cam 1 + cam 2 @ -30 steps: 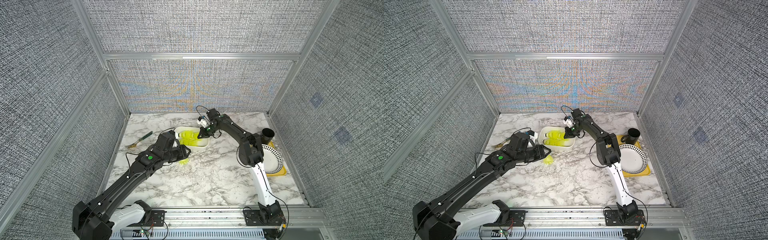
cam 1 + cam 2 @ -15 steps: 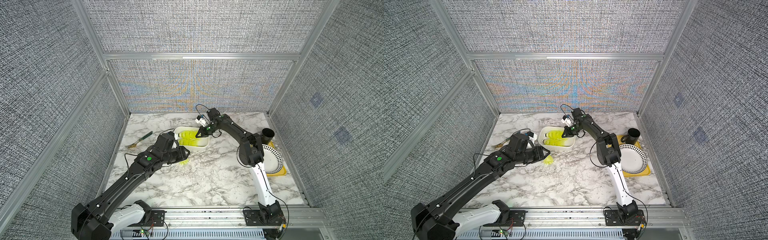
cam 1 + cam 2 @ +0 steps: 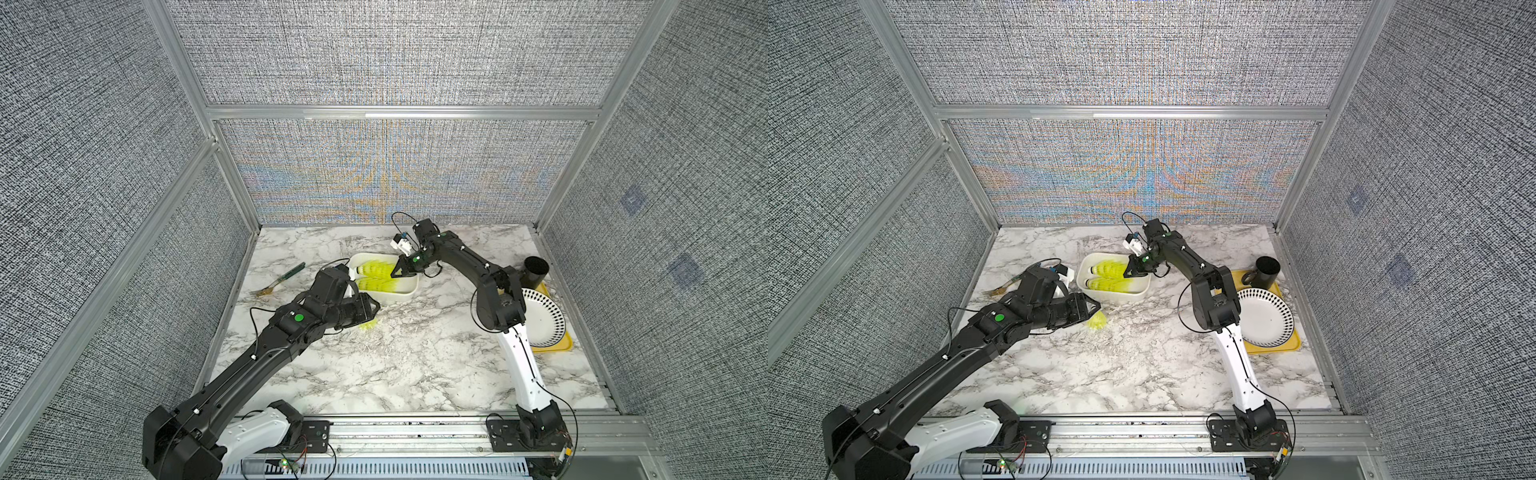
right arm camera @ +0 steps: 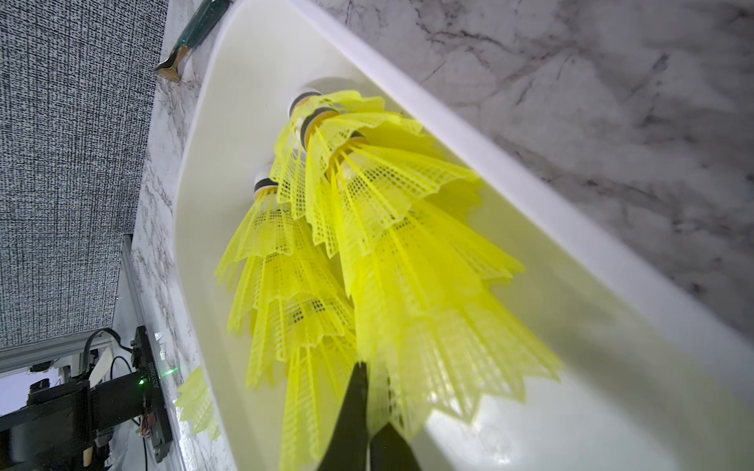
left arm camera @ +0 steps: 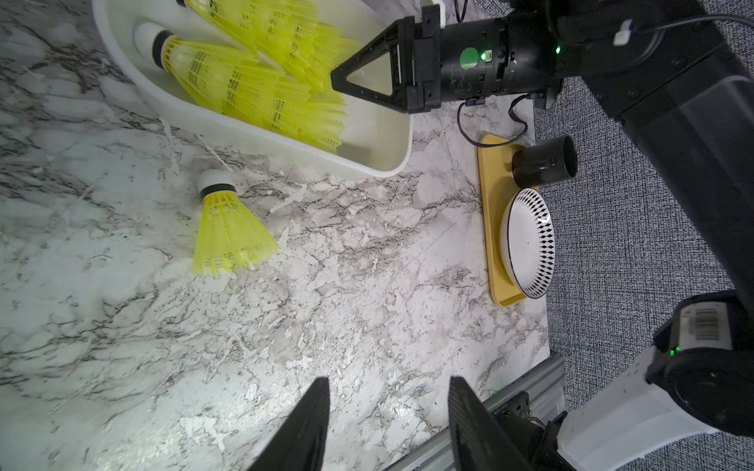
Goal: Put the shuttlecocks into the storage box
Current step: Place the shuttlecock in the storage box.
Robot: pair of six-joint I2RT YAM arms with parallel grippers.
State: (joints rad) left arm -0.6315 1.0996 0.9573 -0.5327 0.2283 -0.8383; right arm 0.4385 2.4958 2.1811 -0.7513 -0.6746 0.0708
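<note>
A fork (image 3: 277,282) lay on the marble desk (image 3: 395,361) near the left wall. Along the right edge, a yellow tray (image 3: 555,347) carried a patterned plate (image 3: 540,318) and a black cup (image 3: 536,270).

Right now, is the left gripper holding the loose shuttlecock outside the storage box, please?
No, the left gripper stands open and empty, while that shuttlecock lies on the table apart from it.

We see neon yellow mesh shuttlecocks (image 5: 245,85), white caps, black bands; white box (image 5: 253,140); white marble table (image 3: 395,353), grey veins; at right, yellow tray (image 3: 1273,347), white plate (image 3: 1262,318) with black diamond rim, black cup (image 3: 1266,272).
</note>
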